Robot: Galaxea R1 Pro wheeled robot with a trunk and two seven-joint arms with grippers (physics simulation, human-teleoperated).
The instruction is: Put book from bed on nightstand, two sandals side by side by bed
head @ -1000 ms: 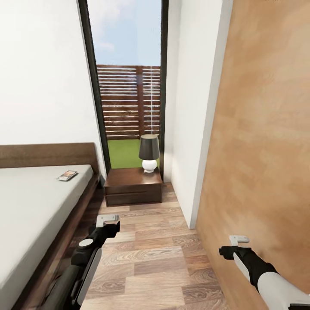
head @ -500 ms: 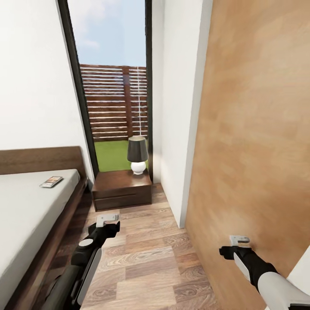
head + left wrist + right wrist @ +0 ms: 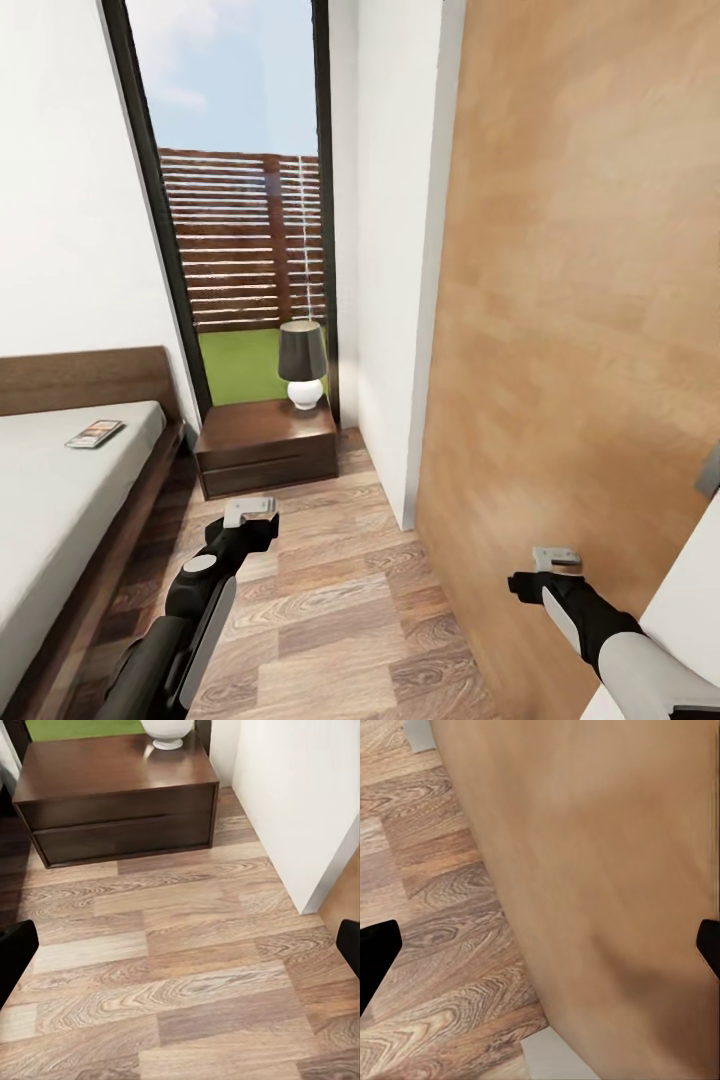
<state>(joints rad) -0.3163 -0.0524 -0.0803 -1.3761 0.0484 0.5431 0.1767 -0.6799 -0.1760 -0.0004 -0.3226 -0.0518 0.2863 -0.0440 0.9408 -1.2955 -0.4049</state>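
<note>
Both arms ride low and forward over the plank floor (image 3: pixel 330 610), a carrying-nothing travel pose that suits a robot judged to be on its approach. The left gripper (image 3: pixel 250 509) has its fingers spread wide and empty; the right gripper (image 3: pixel 556 556), close against the wooden door (image 3: pixel 570 300), is spread and empty too. The book (image 3: pixel 95 434) lies on the bed (image 3: pixel 60 490) near the headboard, well ahead and outboard of the left gripper. The nightstand (image 3: pixel 265 448), carrying a lamp (image 3: pixel 303 364), stands straight ahead of that gripper.

Nightstand (image 3: pixel 265 445): glossy dark brown. Lamp (image 3: pixel 302 363) on it: black shade, white base. Floor (image 3: pixel 320 600): brown wood-grain planks. Mattress (image 3: pixel 50 490): pale grey.
</note>
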